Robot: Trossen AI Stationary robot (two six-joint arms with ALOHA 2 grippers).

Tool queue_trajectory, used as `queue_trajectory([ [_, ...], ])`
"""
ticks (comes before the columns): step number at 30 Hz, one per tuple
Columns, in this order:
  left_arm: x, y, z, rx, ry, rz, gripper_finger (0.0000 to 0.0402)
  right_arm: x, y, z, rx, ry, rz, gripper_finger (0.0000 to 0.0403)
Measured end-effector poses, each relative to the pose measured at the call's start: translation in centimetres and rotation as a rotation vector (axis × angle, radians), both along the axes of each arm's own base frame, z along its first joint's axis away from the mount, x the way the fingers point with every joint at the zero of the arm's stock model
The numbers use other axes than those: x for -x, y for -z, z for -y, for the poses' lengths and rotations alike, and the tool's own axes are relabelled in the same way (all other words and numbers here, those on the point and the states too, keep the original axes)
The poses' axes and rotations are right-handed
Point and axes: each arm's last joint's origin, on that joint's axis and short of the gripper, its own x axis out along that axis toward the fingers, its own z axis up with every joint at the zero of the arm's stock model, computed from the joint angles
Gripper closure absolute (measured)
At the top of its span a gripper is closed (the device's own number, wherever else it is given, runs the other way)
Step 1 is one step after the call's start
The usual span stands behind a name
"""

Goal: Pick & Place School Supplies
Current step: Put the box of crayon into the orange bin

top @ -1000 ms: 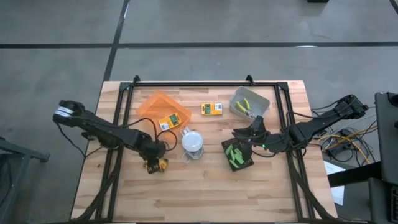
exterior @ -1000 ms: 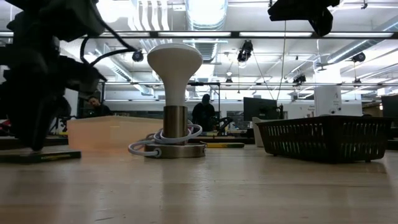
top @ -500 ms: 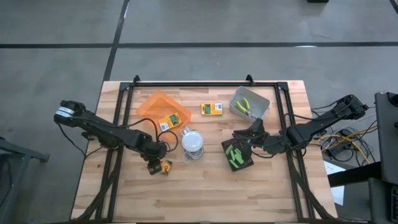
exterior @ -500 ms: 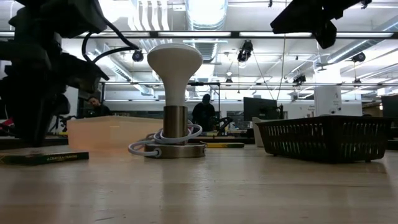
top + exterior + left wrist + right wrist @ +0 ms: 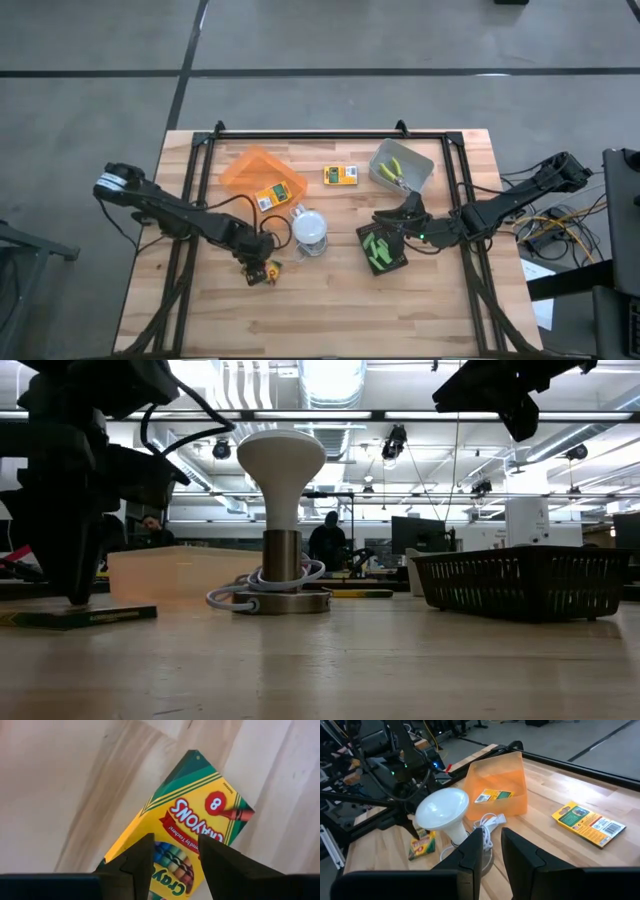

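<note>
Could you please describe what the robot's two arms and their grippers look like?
Both arms are dark, slender and jointed, with black cables trailing along them. The left arm has a pale grey base end. Each gripper, left gripper and right gripper, has two flat, dark, angular fingers.

High cam: straight down over the whole light wooden table point(image 5: 330, 310), both arms in frame. Low cam: at tabletop level, facing across into the room, white domed lamp on a metal base point(image 5: 281, 520) near centre. Left wrist cam: very close, looking down on a yellow-and-green crayon box point(image 5: 195, 830). Right wrist cam: farther back, oblique across the table; shares lamp, crayon box and translucent orange tray point(image 5: 497, 782) with high cam.
</note>
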Motion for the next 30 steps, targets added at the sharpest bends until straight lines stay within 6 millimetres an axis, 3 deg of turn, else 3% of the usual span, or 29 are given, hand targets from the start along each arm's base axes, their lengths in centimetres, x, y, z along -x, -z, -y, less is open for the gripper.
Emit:
queue_trajectory([
  [7,-2.4,0.2,1.1,0.040,0.002,0.016,0.0241,0.0,-0.1,0.0,-0.006,-0.003,0.011,0.0335],
  [17,-5.5,-1.5,2.7,0.098,0.026,0.079,0.0241,-0.1,-0.1,-0.3,-0.037,-0.075,0.002,0.0335],
  [23,-6.3,-5.3,3.2,0.201,0.062,0.180,0.0241,-0.2,-0.1,-0.6,-0.075,-0.160,-0.004,0.0335],
  [26,-6.0,-7.8,2.8,0.186,0.088,0.235,0.0241,-0.2,-0.3,-0.7,-0.087,-0.173,0.013,0.0335],
  [30,-4.8,-11.5,1.4,0.089,-0.008,0.264,0.0241,-0.4,-0.5,-0.8,-0.090,-0.187,0.040,0.0335],
])
